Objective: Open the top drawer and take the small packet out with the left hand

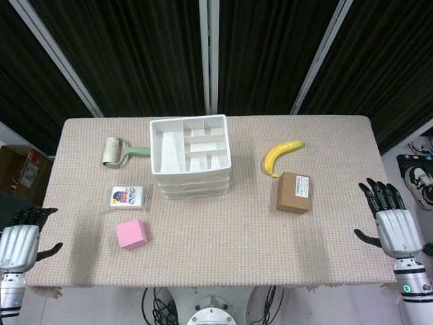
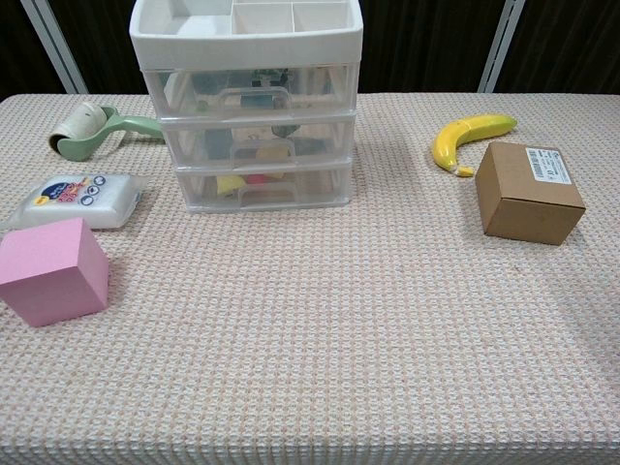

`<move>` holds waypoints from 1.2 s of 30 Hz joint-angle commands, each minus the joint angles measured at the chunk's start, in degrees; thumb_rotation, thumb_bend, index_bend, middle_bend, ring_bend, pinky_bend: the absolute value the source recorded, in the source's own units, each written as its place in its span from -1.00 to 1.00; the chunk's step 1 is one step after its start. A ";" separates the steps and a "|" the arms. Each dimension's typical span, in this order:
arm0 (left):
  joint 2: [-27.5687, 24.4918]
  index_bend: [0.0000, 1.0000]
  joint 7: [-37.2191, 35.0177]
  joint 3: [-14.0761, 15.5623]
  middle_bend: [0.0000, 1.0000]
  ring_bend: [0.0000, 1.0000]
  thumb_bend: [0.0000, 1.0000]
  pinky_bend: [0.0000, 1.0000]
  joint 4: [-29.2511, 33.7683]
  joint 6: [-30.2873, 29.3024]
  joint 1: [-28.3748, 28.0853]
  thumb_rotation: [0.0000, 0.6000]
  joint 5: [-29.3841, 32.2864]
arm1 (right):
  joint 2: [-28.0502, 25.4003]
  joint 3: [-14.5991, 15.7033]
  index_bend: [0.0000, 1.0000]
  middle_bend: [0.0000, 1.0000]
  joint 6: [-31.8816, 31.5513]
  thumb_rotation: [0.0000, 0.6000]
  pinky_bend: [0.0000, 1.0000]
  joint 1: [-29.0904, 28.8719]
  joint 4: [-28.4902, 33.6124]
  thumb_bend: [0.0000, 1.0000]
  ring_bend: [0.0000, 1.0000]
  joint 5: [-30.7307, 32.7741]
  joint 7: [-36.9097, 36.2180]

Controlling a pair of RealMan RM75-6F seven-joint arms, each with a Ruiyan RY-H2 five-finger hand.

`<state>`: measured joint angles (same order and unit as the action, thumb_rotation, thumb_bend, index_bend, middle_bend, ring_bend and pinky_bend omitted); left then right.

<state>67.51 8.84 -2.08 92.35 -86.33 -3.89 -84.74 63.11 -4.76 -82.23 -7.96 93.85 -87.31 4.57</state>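
Note:
A white three-drawer chest [image 1: 191,154] [image 2: 248,107] stands at the table's back middle, all drawers closed. The top drawer [image 2: 250,92] has a clear front with a handle; dark and teal items show dimly behind it, and no packet can be made out. My left hand [image 1: 20,242] hovers at the table's front left edge, fingers apart, holding nothing. My right hand [image 1: 392,220] hovers at the front right edge, fingers spread, empty. Neither hand shows in the chest view.
A green lint roller [image 1: 116,152] [image 2: 92,128], a white tissue pack [image 1: 127,196] [image 2: 76,198] and a pink cube [image 1: 132,233] [image 2: 50,270] lie left of the chest. A banana [image 1: 281,155] [image 2: 469,137] and brown box [image 1: 293,192] [image 2: 528,192] lie right.

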 commanded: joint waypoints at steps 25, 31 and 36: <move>5.78 -0.30 -3.51 -4.31 0.02 0.05 -0.64 0.50 15.29 22.13 -18.66 1.00 -2.44 | -0.98 1.14 -1.00 -1.00 -5.44 1.00 -1.00 1.92 -3.46 -0.94 -1.00 -3.97 -5.85; 15.06 -0.27 -4.07 -8.64 0.13 0.23 -0.59 0.80 14.03 30.30 -25.79 1.00 7.64 | -0.97 1.41 -1.00 -1.00 -6.04 1.00 -1.00 2.32 -4.54 -0.95 -1.00 -4.24 -7.28; 23.80 -0.46 -5.35 -11.40 0.30 0.47 -0.48 0.99 11.06 30.86 -28.77 1.00 14.92 | -0.93 1.67 -1.00 -1.00 -5.88 1.00 -1.00 2.37 -4.97 -0.94 -1.00 -4.40 -7.70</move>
<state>86.87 4.47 -11.27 105.15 -56.74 -30.10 -73.93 62.19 -3.10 -88.12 -5.59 88.87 -91.71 -3.13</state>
